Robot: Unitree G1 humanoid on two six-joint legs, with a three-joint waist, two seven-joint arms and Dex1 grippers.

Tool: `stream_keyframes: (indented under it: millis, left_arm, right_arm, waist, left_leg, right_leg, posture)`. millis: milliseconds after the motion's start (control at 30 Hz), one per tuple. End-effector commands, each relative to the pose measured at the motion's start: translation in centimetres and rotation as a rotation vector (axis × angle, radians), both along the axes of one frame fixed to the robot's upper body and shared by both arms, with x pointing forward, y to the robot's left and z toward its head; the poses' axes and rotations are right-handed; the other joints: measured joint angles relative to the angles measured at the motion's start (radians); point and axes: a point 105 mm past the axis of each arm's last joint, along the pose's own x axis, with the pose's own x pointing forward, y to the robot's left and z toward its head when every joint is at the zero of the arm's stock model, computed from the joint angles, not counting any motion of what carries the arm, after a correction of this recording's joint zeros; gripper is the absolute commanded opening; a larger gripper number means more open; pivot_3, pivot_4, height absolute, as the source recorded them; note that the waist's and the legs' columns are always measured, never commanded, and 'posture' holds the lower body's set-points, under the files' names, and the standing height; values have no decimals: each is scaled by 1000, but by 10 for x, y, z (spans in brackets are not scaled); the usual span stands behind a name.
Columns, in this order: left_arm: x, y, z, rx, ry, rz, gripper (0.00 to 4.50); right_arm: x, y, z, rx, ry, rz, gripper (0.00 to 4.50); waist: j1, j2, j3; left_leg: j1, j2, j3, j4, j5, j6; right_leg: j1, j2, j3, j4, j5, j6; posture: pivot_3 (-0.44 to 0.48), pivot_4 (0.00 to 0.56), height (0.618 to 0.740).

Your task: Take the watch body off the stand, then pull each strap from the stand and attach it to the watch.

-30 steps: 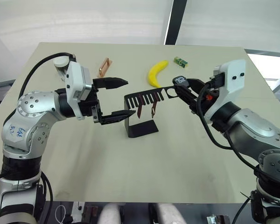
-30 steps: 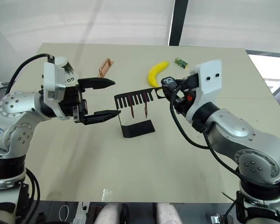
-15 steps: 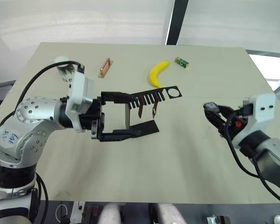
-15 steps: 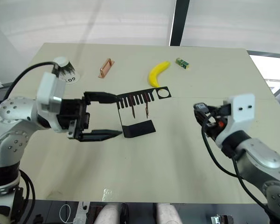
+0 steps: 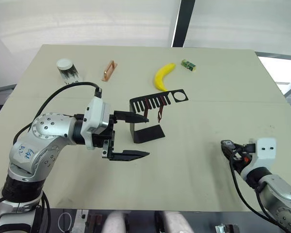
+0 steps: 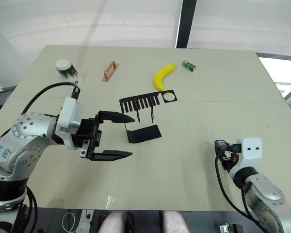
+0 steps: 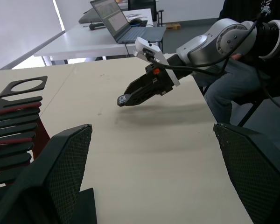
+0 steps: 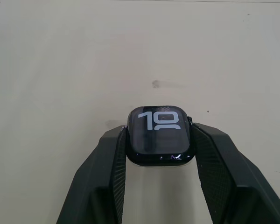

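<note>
The watch body (image 8: 159,135), a small black case with white digits, is pinched between the fingers of my right gripper (image 8: 159,140), low over the table's near right part (image 5: 228,147). The black stand (image 5: 148,133) sits mid-table, and its slotted top arm ends in a bare round hole (image 5: 182,96). Two maroon straps (image 5: 146,114) (image 5: 159,114) hang from the slots. My left gripper (image 5: 136,136) is wide open just left of the stand, its upper fingertip (image 5: 141,118) close by the upright.
A banana (image 5: 163,76), a small green block (image 5: 187,64), a copper bar (image 5: 108,70) and a white-lidded jar (image 5: 67,68) lie toward the far side. In the left wrist view a seated person (image 7: 245,74) is beyond the table's right edge.
My right gripper has carried the watch body off the stand's hole and down to the near right. My left gripper has drawn back and lowered, staying open beside the stand.
</note>
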Motion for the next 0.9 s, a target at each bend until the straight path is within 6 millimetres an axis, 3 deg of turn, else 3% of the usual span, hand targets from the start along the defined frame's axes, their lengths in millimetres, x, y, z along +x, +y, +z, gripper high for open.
stream_keyframes:
  millis: [33, 267, 767, 900]
  left_arm:
    - [-6, -1, 4, 5, -33, -22, 4500]
    - [-4, 1, 4, 8, -29, -14, 4500]
    - [-2, 2, 3, -1, -33, 5, 4500]
    - [0, 5, 0, -2, -29, 17, 4500]
  right_arm:
    - [0, -1, -2, -17, -18, 11, 1622]
    - [1, -4, -16, -3, 19, 28, 1622]
    - [-4, -7, -17, -38, 24, 50, 1622]
    - [-11, -9, -12, -49, 25, 72, 3511]
  waist:
    - [1, 0, 0]
    - [1, 0, 0]
    - [2, 0, 0]
    - [8, 0, 0]
  left_leg:
    - [0, 0, 0, 0, 0, 0]
    - [0, 0, 0, 0, 0, 0]
    - [1, 0, 0, 0, 0, 0]
    - [1, 0, 0, 0, 0, 0]
  right_leg:
    - [0, 0, 0, 0, 0, 0]
    - [0, 0, 0, 1, 0, 0]
    - [0, 0, 0, 4, 0, 0]
    - [0, 0, 0, 4, 0, 0]
  posture:
    - [0, 150, 740]
    - [0, 150, 740]
    - [0, 150, 740]
    - [0, 150, 740]
